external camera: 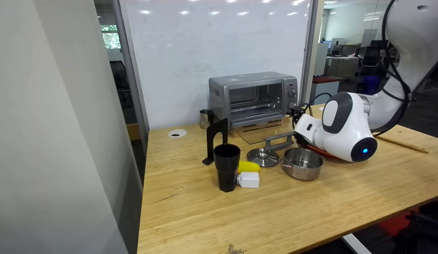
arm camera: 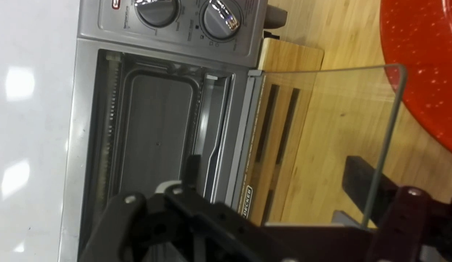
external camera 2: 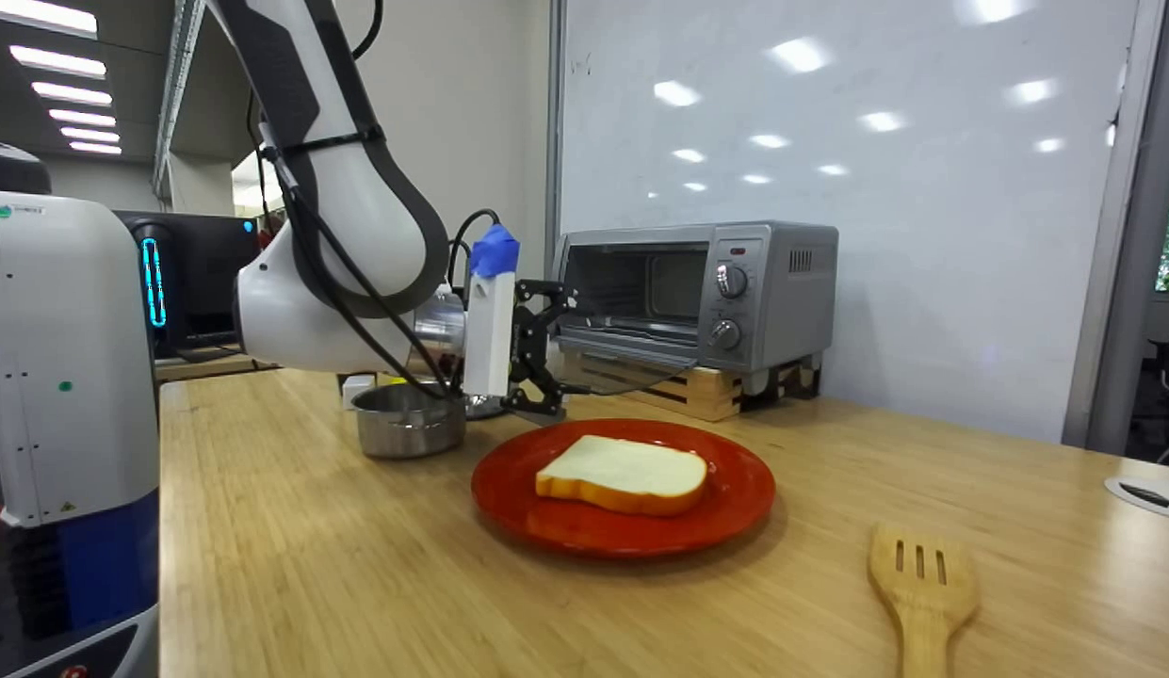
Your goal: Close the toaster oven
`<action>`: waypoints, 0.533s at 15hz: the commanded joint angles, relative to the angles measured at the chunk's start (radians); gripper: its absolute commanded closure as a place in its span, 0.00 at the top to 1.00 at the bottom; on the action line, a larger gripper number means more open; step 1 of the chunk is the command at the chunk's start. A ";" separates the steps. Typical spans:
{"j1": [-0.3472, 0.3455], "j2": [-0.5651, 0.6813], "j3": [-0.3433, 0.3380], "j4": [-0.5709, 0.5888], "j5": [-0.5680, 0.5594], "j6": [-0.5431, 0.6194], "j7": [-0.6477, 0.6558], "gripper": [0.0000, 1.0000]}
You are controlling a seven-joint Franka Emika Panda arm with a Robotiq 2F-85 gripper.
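The black two-finger gripper [arm camera: 272,163] is spread wide and holds nothing. One finger reaches beneath the lowered clear-glass door [arm camera: 320,145], the other stands above it; whether the lower one touches the glass, I cannot tell. The boxy silver-grey metal toaster oven [external camera 2: 725,309] is straight ahead of the fingertips, its hinge at the door's far edge.

To close it well, the lower finger should probably lift the glass near its free edge, then trace an arc up and forward around that hinge, with the upper finger kept out of the opening. The grey metal door handle [external camera: 279,136], near the fingers, could snag.

Low moves look tight: the round glossy red plate [external camera 2: 513,480] lies below and right of the gripper, the round stainless-steel pot [external camera 2: 408,431] below and left. Upward seems the roomiest way.
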 commanded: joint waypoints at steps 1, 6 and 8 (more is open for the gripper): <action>0.007 -0.011 0.017 -0.014 0.000 -0.055 0.009 1.00; 0.014 0.002 0.016 -0.023 0.000 -0.142 0.008 1.00; 0.072 0.009 -0.035 -0.020 0.000 -0.176 0.016 1.00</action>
